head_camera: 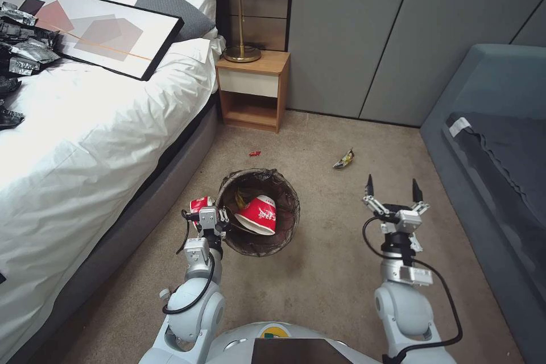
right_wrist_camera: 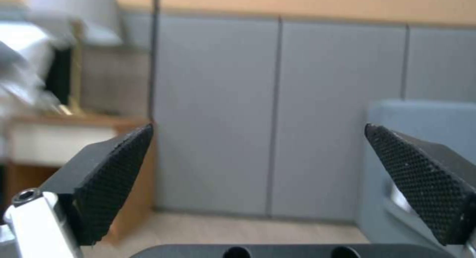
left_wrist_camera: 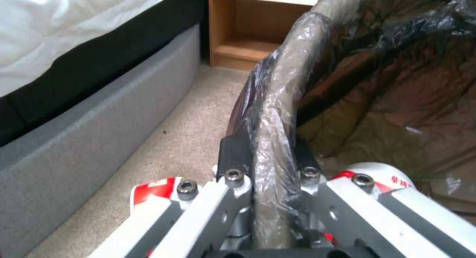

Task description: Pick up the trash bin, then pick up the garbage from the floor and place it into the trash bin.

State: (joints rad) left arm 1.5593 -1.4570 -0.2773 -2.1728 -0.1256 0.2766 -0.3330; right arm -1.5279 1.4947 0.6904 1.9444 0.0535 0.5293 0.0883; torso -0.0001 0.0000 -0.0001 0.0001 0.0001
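1. Bedroom carpet, the floor, runs beige between a white-sheeted bed on the robot's left and a grey sofa on its right, with a wooden nightstand against the panelled wall ahead.

2. Next in size, the trash bin hangs just ahead of the left arm, seemingly raised off the carpet and tipped a little toward the robot. It looks like a light, thin-walled bucket; its dark bag liner is folded over the rim and looks slick, so a pinch on the stiff rim through the bag is the sensible hold.

3. The left gripper has exactly that hold: its fingers are clamped across the bagged rim, one inside and one outside. I judge the film could creep under the pads if the bin swings.

4. The right gripper hangs over bare carpet well to the right of the bin, its fingers spread wide with nothing between them.

5. Inside the bin lies a red-and-white paper cup on its side, with a yellowish scrap behind it. Such a cup is light and crushes easily.

6. Another red-and-white cup shows just outside the rim, beside the left gripper.

7. A yellow wrapper lies on the carpet beyond the right gripper: limp, crinkly, best pinched at a raised fold.

8. Smallest, a red scrap lies beyond the bin, near the nightstand.
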